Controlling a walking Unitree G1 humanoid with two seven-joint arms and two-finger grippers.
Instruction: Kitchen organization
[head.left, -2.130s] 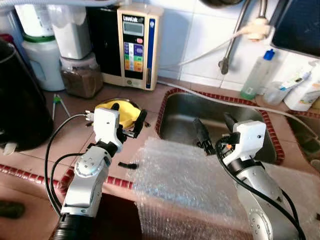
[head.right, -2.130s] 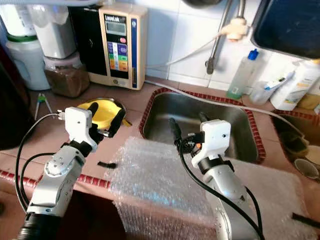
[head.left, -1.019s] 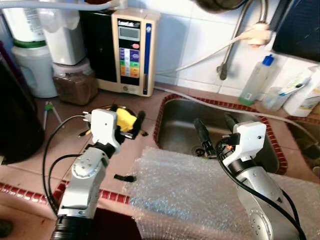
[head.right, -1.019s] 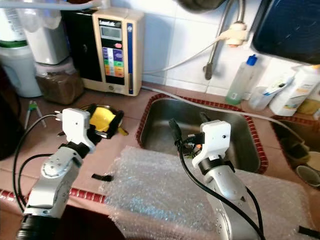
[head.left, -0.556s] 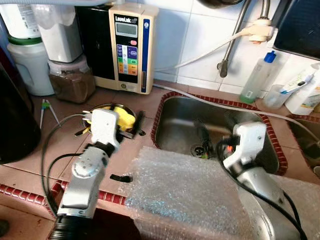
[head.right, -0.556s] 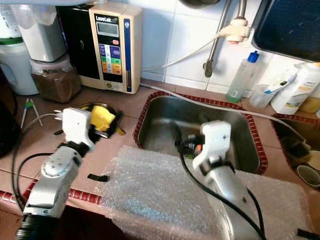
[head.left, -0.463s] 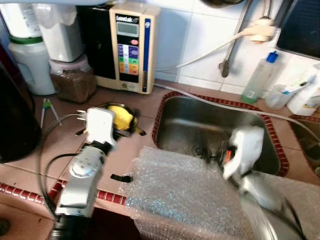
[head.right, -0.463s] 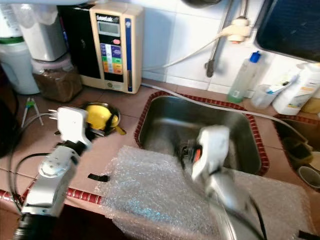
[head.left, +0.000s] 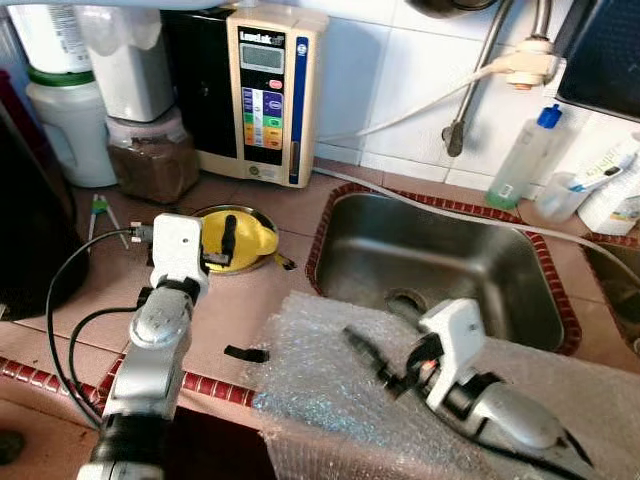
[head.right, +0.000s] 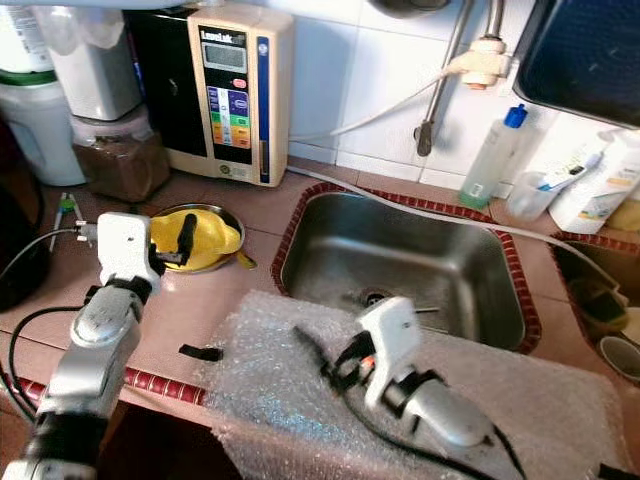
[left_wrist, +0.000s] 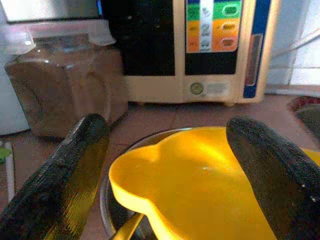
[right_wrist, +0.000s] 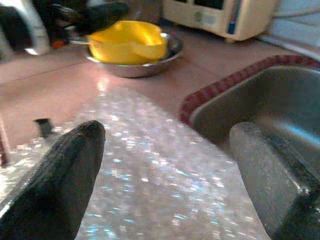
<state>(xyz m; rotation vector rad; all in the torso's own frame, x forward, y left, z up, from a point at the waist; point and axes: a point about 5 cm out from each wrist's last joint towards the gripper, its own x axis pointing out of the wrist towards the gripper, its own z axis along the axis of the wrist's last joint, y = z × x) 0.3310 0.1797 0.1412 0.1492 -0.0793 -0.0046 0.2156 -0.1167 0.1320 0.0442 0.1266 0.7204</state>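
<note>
1. A terracotta-tiled kitchen counter (head.left: 270, 305) with a white tiled wall behind holds a stainless steel sink (head.left: 440, 262), taken here as the landmark.
2. Nearest, a sheet of clear bubble wrap (head.left: 330, 400) drapes over the counter edge in front of the sink; the right gripper (head.left: 375, 360) hovers low over it, fingers spread, holding nothing.
3. Left of the sink, a yellow plastic dish (head.left: 245, 240) sits in a shallow steel bowl (head.right: 225, 262); the left gripper (left_wrist: 170, 165) hovers over it, jaws wide apart and empty.
4. Behind, a cream water ioniser (head.left: 275, 90) stands against the wall.
</note>
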